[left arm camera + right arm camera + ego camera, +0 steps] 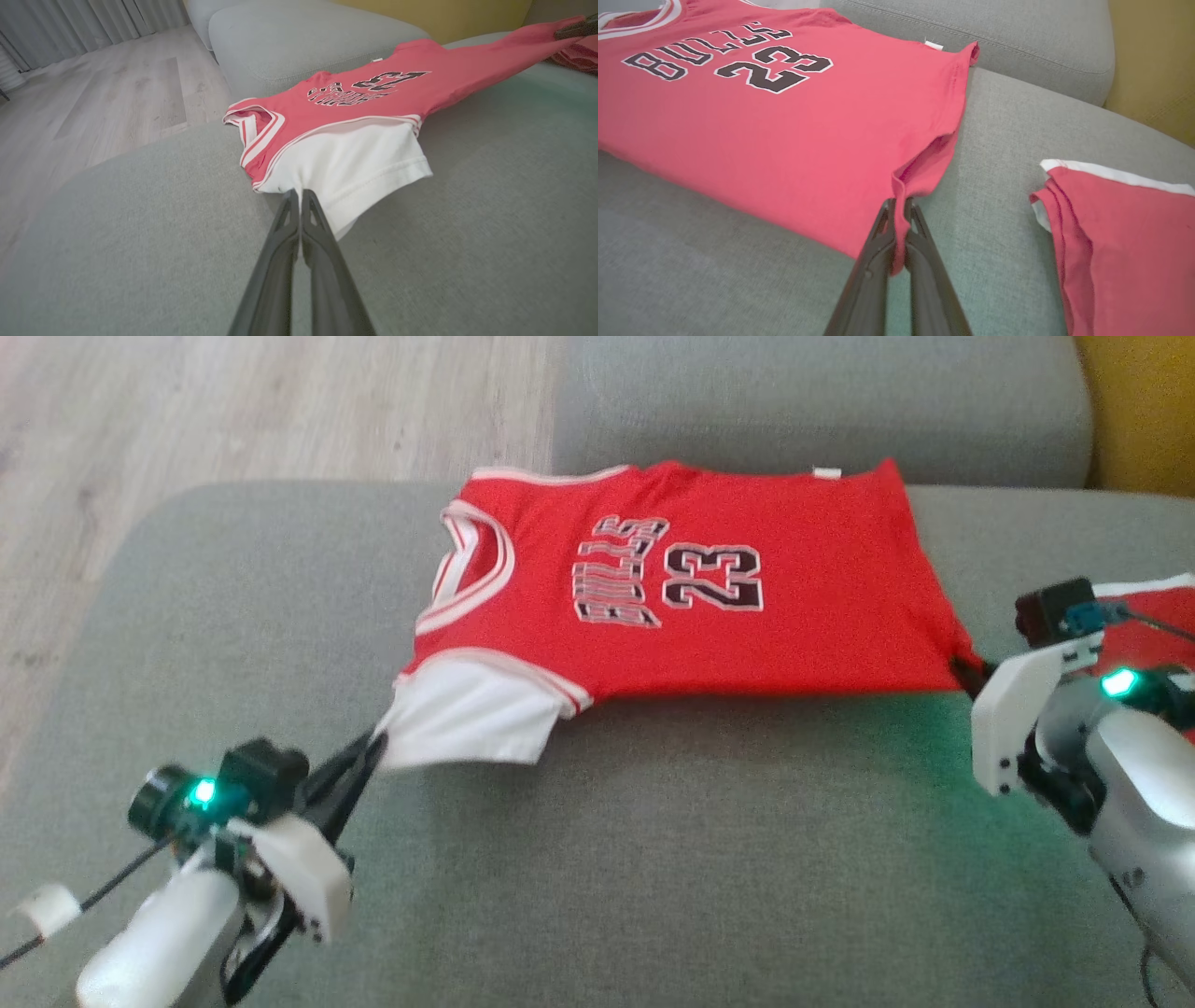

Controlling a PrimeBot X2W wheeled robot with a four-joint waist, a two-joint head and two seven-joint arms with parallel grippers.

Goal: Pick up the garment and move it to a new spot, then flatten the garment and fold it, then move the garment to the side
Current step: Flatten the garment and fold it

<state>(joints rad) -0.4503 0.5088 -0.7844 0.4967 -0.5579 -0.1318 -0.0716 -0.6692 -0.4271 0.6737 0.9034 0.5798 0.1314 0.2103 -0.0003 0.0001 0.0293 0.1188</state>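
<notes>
We see a broad sofa seat [653, 859] of coarse grey woven cloth with a rounded far left corner, and everything else sits on it or around it. Beyond the seat's far left edge lies a pale wood-plank floor [233, 411], and along its far edge rises a plump back cushion [822, 401] in the same grey weave.

The jersey [822, 616] lies spread flat across the far middle of the seat. It is smooth red knit with white-striped trim at the neck and armhole and black block lettering with the number 23. Its white ribbed-hem sleeve [467, 723] points toward the seat's front left.

At the seat's right edge we see a second red garment [1125, 242], folded in soft layers with a white band.

The left gripper [373, 747] reaches in from the seat's front left, its thin dark jaws pinched tight on the sleeve's edge. The right gripper [899, 205] comes from the seat's right, jaws clamped on the jersey's puckered hem corner.

A small white label [826, 473] sticks out at the jersey's far edge.
</notes>
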